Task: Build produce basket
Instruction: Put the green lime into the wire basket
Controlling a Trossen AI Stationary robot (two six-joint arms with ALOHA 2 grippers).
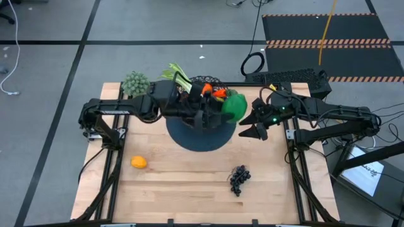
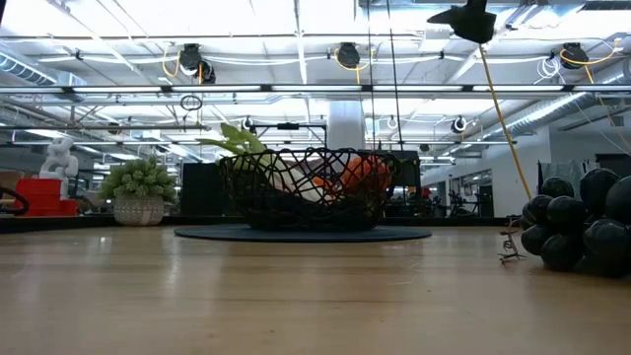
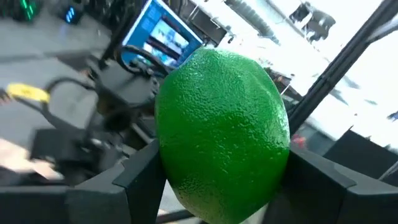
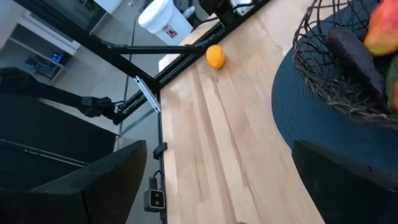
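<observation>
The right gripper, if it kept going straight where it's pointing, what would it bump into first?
Probably nothing soon: the open right gripper faces bare table beside the basket. The orange lies farther on, slightly off line.

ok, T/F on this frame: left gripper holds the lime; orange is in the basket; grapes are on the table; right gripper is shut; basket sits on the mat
1. Left gripper holds the lime: true.
2. Orange is in the basket: false, it lies on the table, apart from the basket.
3. Grapes are on the table: true.
4. Right gripper is shut: false, it is open and empty.
5. Basket sits on the mat: true.
</observation>
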